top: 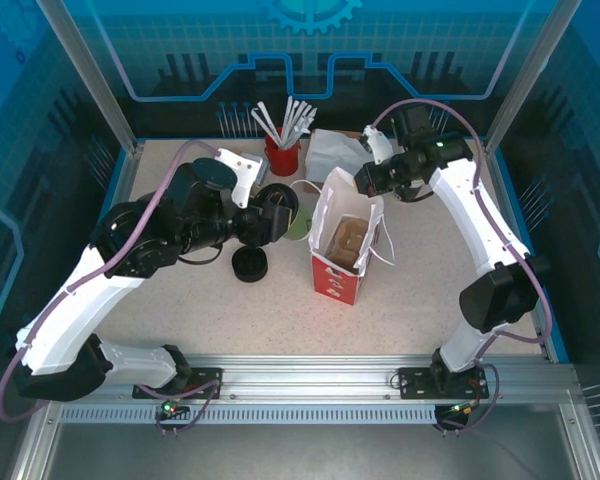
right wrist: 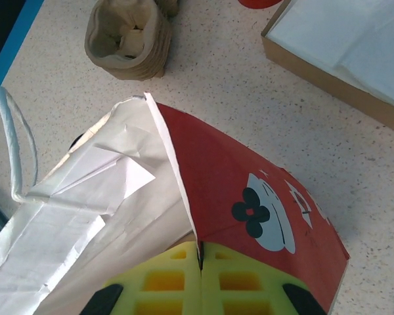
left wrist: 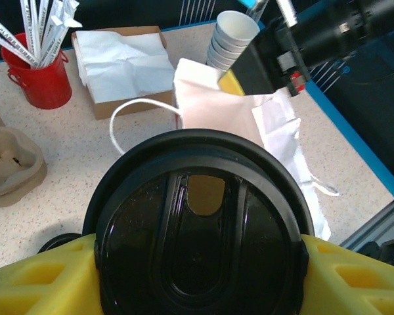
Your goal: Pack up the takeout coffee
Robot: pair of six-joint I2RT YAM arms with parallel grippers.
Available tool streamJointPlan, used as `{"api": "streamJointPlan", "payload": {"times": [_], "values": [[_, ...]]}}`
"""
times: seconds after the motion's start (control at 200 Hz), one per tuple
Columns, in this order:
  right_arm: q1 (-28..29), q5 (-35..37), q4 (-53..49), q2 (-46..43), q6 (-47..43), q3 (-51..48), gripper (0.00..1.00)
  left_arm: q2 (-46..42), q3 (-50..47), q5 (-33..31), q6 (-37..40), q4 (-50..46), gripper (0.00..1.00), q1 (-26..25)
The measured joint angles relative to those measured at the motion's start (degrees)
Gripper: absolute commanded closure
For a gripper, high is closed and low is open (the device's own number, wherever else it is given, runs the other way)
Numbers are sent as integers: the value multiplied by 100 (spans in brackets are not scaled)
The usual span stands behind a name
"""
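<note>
Black plastic forms the round lid of the takeout coffee (left wrist: 203, 230), which is seen nearly face-on from the left wrist. It shows a raised rim, a U-shaped groove and a small drinking opening through which a brown tone is visible. In the top view a narrow strip of the pale green paper side is shown beneath the lid's right edge.

The cup is held by the left gripper (top: 268, 218). Its yellow pads (left wrist: 39, 279) are pressed against opposite sides just below the lid, and the fingers are spread only to the cup's width. The cup is located just left of the bag (top: 345, 240), outside it and near its open mouth. It is clear of the table (top: 230, 310).

The left arm is bent at the elbow and extended rightward across the table's left half. The right arm is arched from the near right edge toward the bag's far rim. There the right gripper (right wrist: 200, 262) is closed flat on the bag's edge, with red outer wall on one side and white lining on the other.

A loose black lid (top: 250, 265) lies near the held cup, and a red pot of wrapped straws (top: 282, 155) stands behind it.
</note>
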Motion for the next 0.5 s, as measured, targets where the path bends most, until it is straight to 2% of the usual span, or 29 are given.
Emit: {"api": "streamJointPlan", "payload": {"times": [0.5], "values": [[428, 142, -205, 487, 339, 868, 100, 240, 35, 398, -2, 247, 40, 0]]}}
